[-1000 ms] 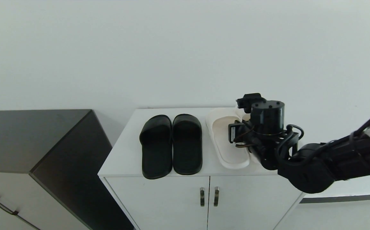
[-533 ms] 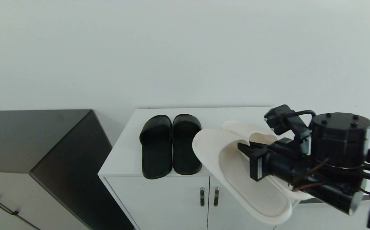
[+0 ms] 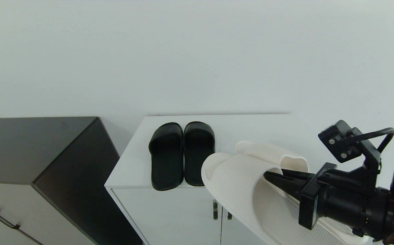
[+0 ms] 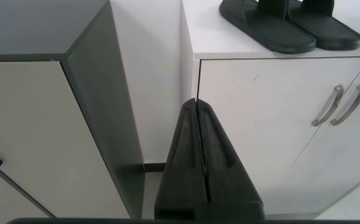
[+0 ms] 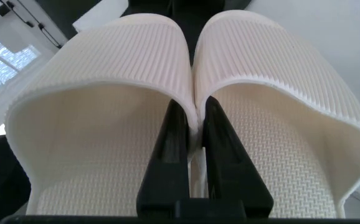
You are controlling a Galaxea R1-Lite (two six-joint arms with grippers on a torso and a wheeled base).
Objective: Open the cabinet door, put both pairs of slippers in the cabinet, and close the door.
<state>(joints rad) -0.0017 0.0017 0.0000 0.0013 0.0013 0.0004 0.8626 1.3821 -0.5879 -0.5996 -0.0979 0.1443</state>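
My right gripper is shut on the pair of white slippers, pinching the two inner strap edges together, and holds them in the air in front of the white cabinet. The black slippers lie side by side on the cabinet top. The cabinet's two doors are closed, their metal handles meeting in the middle. My left gripper is shut with nothing in it, low down by the cabinet's left front corner.
A dark-topped unit with pale drawer fronts stands to the left of the cabinet, with a narrow gap between them. A plain white wall rises behind.
My right gripper has lifted the white slippers off the cabinet top and drawn them forward toward me. The black slippers have not moved.
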